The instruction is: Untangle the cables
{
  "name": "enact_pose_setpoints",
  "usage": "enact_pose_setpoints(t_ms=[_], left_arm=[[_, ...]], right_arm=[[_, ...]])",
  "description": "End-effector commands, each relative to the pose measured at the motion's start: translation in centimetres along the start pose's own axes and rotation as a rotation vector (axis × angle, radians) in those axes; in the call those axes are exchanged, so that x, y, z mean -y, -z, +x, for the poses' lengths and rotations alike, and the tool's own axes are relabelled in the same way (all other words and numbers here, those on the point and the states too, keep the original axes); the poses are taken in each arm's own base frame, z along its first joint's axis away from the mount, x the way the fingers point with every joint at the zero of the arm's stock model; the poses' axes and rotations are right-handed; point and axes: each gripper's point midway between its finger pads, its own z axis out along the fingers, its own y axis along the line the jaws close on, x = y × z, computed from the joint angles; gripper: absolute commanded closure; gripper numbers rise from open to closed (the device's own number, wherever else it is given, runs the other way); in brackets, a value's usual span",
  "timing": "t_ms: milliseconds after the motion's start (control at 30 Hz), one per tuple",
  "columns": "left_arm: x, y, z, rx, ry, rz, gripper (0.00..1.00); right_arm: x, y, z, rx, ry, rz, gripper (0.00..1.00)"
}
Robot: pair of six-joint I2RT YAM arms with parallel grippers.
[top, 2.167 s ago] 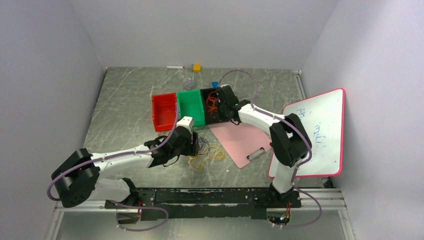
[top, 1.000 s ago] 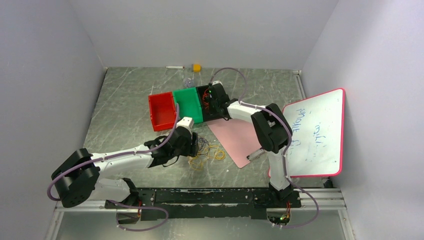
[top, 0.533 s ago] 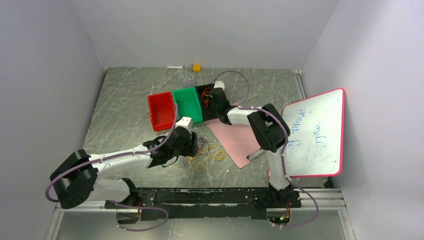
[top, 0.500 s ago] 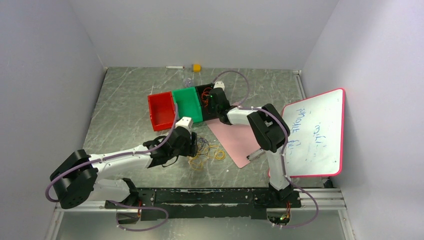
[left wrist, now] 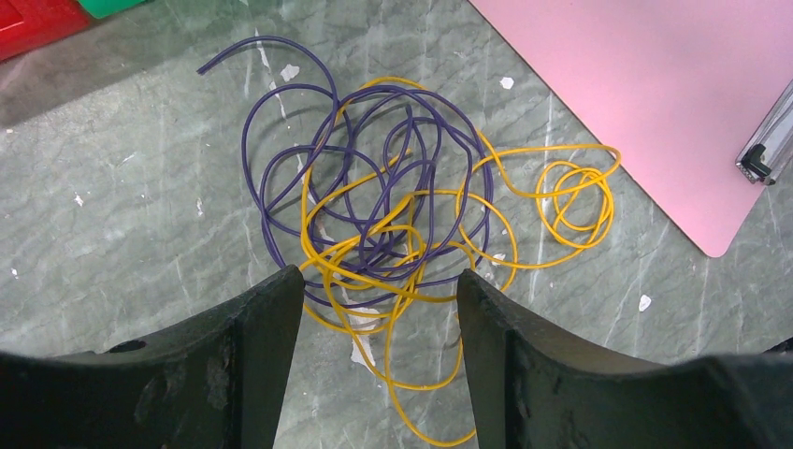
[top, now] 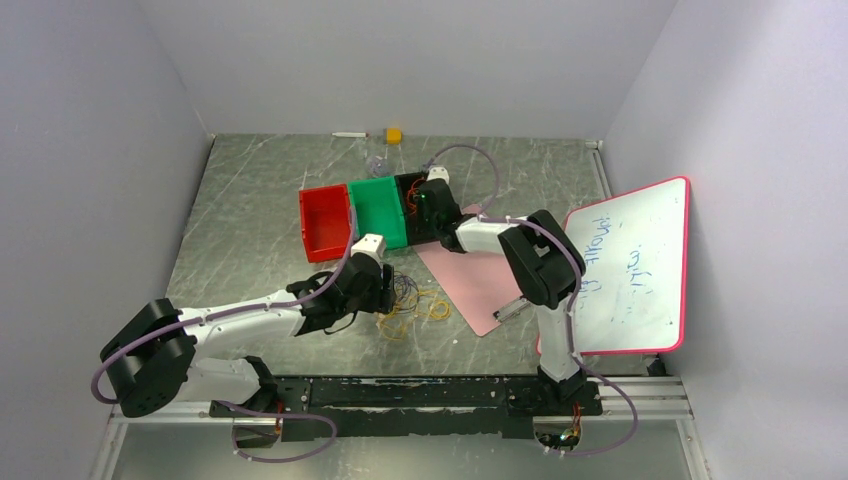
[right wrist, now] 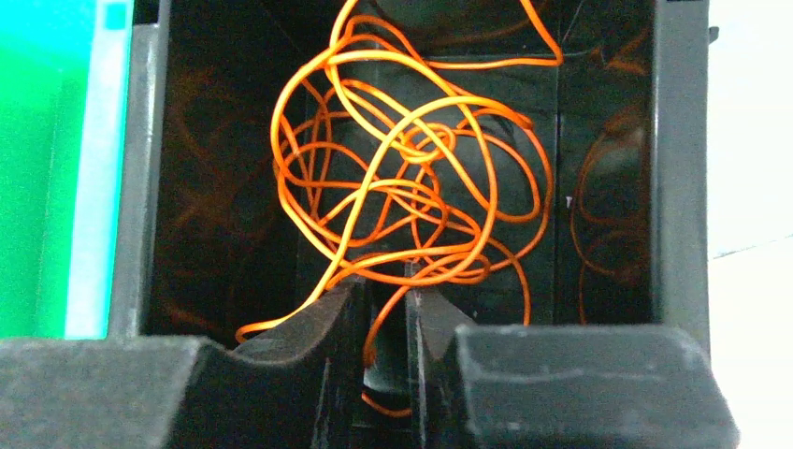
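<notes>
A tangle of dark purple cable (left wrist: 281, 159) and yellow cable (left wrist: 561, 192) lies on the grey table, seen in the top view as the tangle (top: 412, 300). My left gripper (left wrist: 379, 281) hovers open just over its near edge, and nothing is between the fingers. An orange cable (right wrist: 411, 187) lies bunched in the black bin (right wrist: 673, 140). My right gripper (right wrist: 383, 295) sits at that bin's near wall. Its jaws are a narrow gap apart, and one orange strand runs loose through the gap.
A green bin (top: 378, 210) and a red bin (top: 324, 222) stand left of the black bin (top: 408, 188). A pink clipboard (top: 480, 275) lies right of the tangle. A whiteboard (top: 630, 265) leans at the right. A yellow block (top: 394, 134) sits at the back.
My right gripper has parted its jaws a little, so the orange strand sits loose between them. The row of bins shifted slightly. The left arm has not moved.
</notes>
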Motion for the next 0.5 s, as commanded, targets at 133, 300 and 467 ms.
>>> enact_pose_setpoints(t_ms=[133, 300, 467], left_arm=[[0.2, 0.1, -0.6, 0.020, 0.013, 0.000, 0.34], [0.3, -0.1, -0.5, 0.014, 0.010, 0.001, 0.34], [0.4, -0.1, -0.6, 0.016, 0.009, 0.005, 0.34]], right_arm=[[1.7, 2.7, 3.8, -0.190, 0.050, 0.055, 0.70], [1.6, 3.9, 2.5, -0.171, 0.038, 0.057, 0.62], [1.2, 4.8, 1.2, -0.146, 0.026, 0.045, 0.56]])
